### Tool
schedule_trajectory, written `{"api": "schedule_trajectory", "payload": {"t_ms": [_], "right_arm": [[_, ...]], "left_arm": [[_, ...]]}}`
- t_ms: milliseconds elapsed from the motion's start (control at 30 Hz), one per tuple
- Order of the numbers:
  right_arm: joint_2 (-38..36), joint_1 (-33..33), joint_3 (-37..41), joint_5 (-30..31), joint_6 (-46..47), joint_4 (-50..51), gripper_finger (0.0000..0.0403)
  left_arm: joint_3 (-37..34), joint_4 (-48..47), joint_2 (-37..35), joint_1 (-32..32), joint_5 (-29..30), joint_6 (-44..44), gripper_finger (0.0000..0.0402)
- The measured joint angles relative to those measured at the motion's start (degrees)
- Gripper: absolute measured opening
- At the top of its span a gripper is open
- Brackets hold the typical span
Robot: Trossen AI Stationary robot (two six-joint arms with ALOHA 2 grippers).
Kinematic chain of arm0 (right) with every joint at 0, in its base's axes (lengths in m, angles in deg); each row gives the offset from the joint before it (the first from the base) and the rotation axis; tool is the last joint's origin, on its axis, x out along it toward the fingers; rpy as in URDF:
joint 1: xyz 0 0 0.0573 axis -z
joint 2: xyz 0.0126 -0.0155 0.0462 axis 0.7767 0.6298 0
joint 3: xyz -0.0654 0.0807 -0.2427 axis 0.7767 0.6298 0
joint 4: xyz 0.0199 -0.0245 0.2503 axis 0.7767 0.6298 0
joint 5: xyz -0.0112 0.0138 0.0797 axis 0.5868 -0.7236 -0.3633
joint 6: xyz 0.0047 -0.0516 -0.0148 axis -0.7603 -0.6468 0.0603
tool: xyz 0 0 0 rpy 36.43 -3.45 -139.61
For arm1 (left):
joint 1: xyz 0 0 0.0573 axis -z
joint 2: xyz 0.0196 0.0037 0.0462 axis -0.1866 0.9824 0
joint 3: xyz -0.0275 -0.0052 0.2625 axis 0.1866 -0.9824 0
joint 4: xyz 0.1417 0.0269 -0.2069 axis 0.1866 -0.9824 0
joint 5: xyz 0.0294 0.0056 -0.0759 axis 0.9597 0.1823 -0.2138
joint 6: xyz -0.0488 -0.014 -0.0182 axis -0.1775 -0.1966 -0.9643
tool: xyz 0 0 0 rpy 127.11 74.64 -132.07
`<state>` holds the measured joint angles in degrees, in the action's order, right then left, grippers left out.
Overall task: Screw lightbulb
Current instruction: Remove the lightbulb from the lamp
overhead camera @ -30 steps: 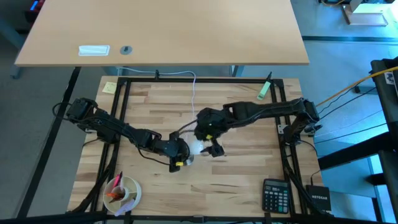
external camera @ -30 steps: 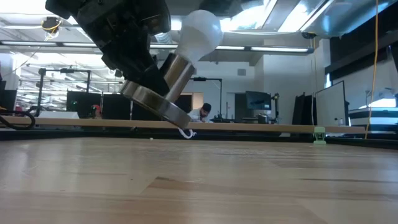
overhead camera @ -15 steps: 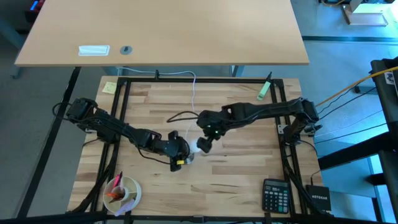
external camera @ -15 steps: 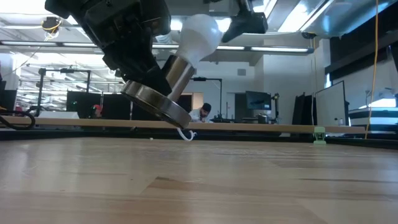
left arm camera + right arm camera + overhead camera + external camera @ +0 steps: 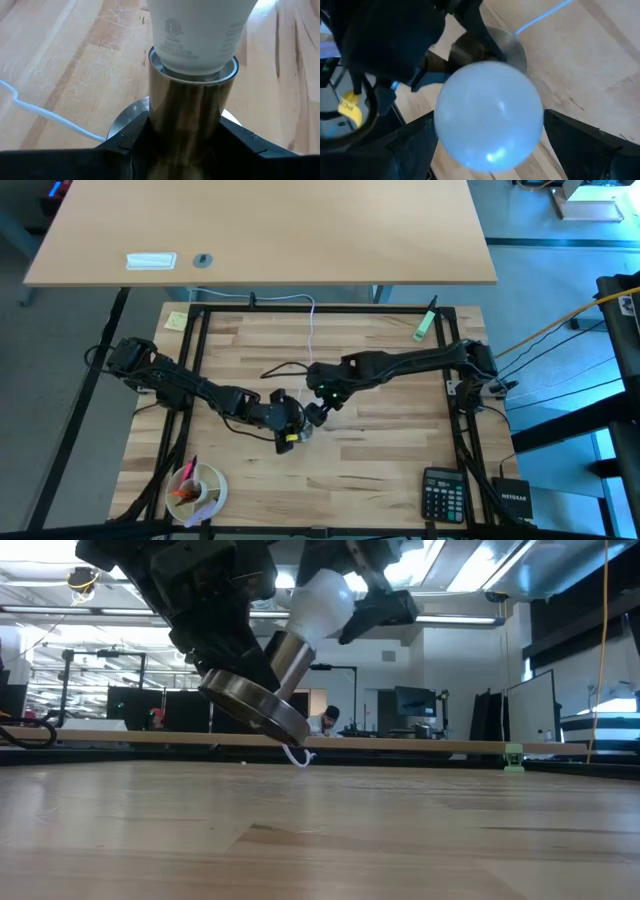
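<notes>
The white lightbulb (image 5: 318, 602) sits with its base in the silvery socket (image 5: 262, 708), which has a round disc foot and a thin white cord (image 5: 45, 112). My left gripper (image 5: 285, 418) is shut on the socket near the table's middle. Socket and bulb are tilted, with the globe up and toward the right arm. My right gripper (image 5: 318, 408) is open at the bulb's globe (image 5: 487, 120), one finger (image 5: 580, 145) on each side of it. I cannot tell whether these fingers touch the globe. In the high view the right gripper hides most of the bulb. My left gripper pinches the socket's silvery stem (image 5: 190, 115) between its two fingers, close above the disc foot. The fingers lie across the stem. The socket is tilted, with the bulb end (image 5: 200, 30) pointing away from the gripper and upward.
The black frame rails (image 5: 200, 350) run around the wooden table. A calculator (image 5: 442, 492) lies at the near right and a bowl with small things (image 5: 198, 490) at the near left. A green marker (image 5: 425, 325) and a yellow note (image 5: 176, 320) lie at the far edge.
My right gripper has gone toward the table's left and down to the bulb, and its fingers now stand on either side of the globe. My left gripper has kept the tilted socket and bulb in place.
</notes>
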<state>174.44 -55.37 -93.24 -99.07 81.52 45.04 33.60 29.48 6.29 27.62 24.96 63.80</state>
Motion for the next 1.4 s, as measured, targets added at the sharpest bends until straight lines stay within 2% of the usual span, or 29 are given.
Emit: {"api": "schedule_trajectory", "payload": {"t_ms": [267,467,600,767,933,1133,1233,1400], "right_arm": [[0.4,0.0,0.0,-1.3,-0.6,-2.6,0.0341],[0.4,-0.1,0.0,-2.0,-7.0,-2.1,0.0262],[0.4,0.0,-0.1,-3.5,-20.0,-2.2,0.0259],[0.4,-0.1,-0.1,-4.3,-42.9,-2.0,0.0259],[0.4,-0.1,-0.2,-3.8,-63.9,-2.5,0.0279],[0.4,-0.6,-0.2,-3.8,-87.2,-3.9,0.0285],[0.4,-0.9,-0.2,-3.2,-91.8,-4.1,0.0287],[0.4,-0.9,-0.2,-2.7,-88.7,-4.5,0.0288]], "left_arm": [[0.0,-0.1,0.0,0.0,0.0,0.1,0.0160],[0.0,-0.2,0.0,0.0,-0.1,0.4,0.0160],[0.0,-0.1,0.0,0.4,-0.1,2.4,0.0160],[0.0,-0.1,0.0,1.2,-0.1,4.5,0.0160],[0.0,0.0,0.0,1.2,-0.1,5.7,0.0160],[0.0,0.0,0.0,1.0,-0.4,7.7,0.0160],[0.0,0.0,0.0,0.9,-0.6,7.7,0.0160],[0.0,-0.1,0.0,0.9,-0.5,7.6,0.0162]]}}
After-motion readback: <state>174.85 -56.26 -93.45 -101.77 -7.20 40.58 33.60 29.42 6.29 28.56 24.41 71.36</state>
